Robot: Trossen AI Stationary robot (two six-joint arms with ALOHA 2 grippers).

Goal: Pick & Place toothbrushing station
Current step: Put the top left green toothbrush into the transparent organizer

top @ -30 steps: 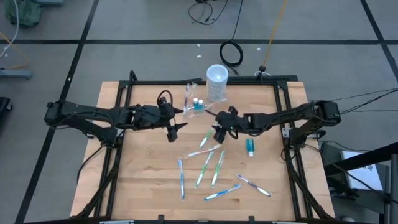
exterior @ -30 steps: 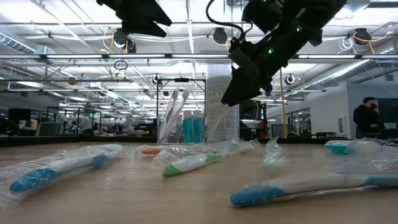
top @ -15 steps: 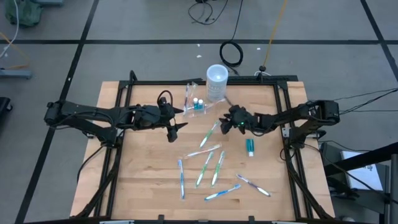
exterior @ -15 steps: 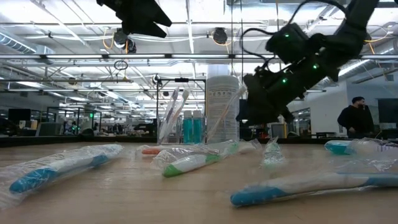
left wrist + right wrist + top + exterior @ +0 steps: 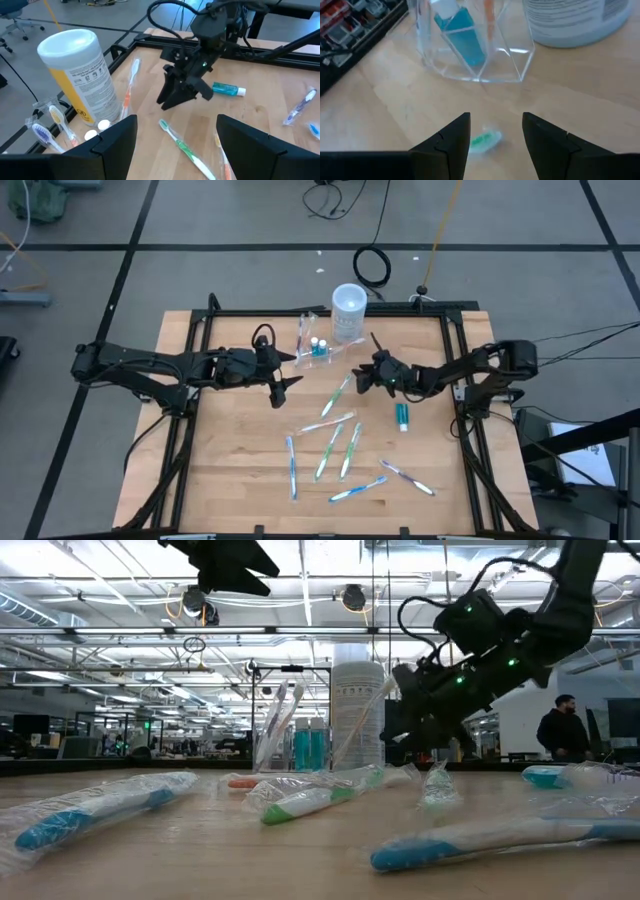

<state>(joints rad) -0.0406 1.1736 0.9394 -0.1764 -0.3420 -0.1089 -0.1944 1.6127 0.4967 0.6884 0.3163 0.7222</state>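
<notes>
The toothbrushing station [image 5: 312, 346] is a clear plastic holder that stands on the table's far middle, next to the white canister [image 5: 347, 311]. It holds two small blue bottles and some brushes [image 5: 475, 55]. My right gripper [image 5: 360, 379] is open and low over the table, just right of the station. Its fingers point at the station, with a green toothbrush's head [image 5: 482, 141] on the table below the gap. My left gripper [image 5: 294, 370] is open, raised left of the station, and touches nothing.
Several wrapped toothbrushes [image 5: 335, 445] lie scattered over the table's middle and near part. A small teal tube [image 5: 402, 416] lies at the right. An orange-necked brush [image 5: 129, 92] leans against the canister. A person [image 5: 560, 735] stands far behind the table.
My right gripper has come down toward the table and drawn back a little toward the right edge. It has tipped from pointing steeply down to a shallower slant. It now faces the station.
</notes>
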